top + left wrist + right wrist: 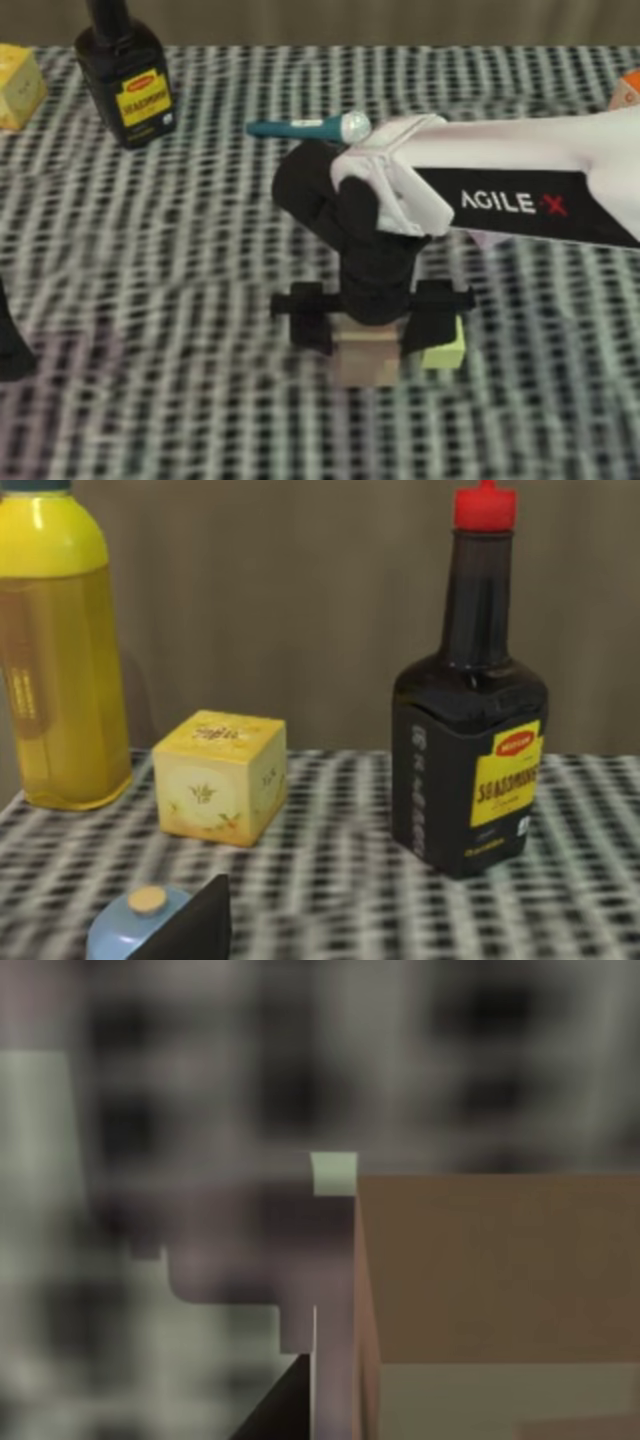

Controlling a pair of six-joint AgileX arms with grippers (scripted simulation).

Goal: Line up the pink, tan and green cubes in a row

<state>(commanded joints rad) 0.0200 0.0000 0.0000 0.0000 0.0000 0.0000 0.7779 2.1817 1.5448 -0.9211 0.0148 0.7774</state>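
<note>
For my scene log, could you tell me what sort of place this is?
Probably a kitchen-style tabletop in simulation: a checked cloth, a seasoning bottle and a bottle of yellow oil.

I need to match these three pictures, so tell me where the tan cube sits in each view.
Top view: the tan cube sits low in the middle, under the right gripper, with the green cube just to its right.
Left wrist view: not in it.
Right wrist view: the tan cube fills the picture's lower right, very close.
Shared landmark: the seasoning bottle, in the top and left wrist views.
</note>
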